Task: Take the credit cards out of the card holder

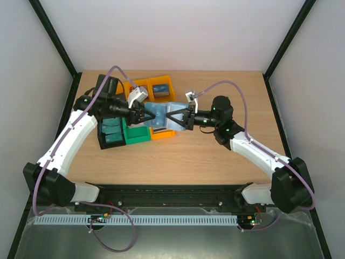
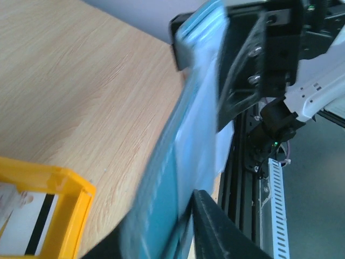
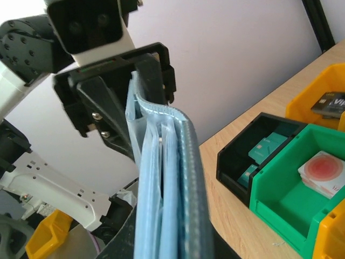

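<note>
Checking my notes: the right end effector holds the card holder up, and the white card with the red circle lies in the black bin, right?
No. The right wrist view shows the white card with the red circle in the green bin instead. The right end effector does hold the card holder up.

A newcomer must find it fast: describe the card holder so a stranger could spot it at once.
On the wooden table, find the cluster of orange, green and black bins at the back left. Over its right edge, the card holder hangs between the left gripper and right gripper. It alone is a soft pale-blue folded case, not a rigid bin.
</note>
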`<state>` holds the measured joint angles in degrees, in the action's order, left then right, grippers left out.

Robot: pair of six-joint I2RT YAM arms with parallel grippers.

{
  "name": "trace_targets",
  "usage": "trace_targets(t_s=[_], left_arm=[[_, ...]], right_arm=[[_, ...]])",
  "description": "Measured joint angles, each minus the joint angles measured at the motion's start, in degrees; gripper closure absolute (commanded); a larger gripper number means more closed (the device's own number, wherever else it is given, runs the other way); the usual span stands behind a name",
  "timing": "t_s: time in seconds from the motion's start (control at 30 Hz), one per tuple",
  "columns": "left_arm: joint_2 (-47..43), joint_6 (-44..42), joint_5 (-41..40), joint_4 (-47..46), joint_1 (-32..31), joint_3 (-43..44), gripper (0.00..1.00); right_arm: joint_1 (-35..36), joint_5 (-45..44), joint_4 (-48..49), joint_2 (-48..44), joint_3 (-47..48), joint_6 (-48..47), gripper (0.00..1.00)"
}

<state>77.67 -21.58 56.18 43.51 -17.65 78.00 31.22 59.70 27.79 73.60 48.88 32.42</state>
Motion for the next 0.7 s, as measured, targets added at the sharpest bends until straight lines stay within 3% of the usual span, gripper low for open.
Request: trace_targets(t_s=[0.1,0.2,0.4,0.5,0.6,0.7], left_arm=[[0.02,-0.11,2.16,0.22,-0.5,0.0,0.96],[0.02,-0.68,3.58,0.9,-1.03,0.0,0.98],[0.09,-0.85,3.34,1.16,-1.03,0.0,0.98],[0.07,-0.44,2.14,0.94,-1.05,-0.02,0.98],[0.09,-0.02,1.25,0.83,-1.03,-0.28,0.98],[0.07,-0.02,1.01,1.09,-1.03,-0.39,0.98]], right_arm=[[0.66,0.5,0.48,1.64,0.0,0.52,0.98],[0.87,0.7,1.22,2.73,0.02,1.14,0.96],[0.92,1.33,2.43,4.17,0.35,2.51,0.43],[1.36,3.04,2.97,4.85,0.59,2.25,0.3],[3.08,3.5,2.64,5.64,1.44,1.38,0.31],[4.02,1.88,2.12,6.56,2.12,0.81,0.48]])
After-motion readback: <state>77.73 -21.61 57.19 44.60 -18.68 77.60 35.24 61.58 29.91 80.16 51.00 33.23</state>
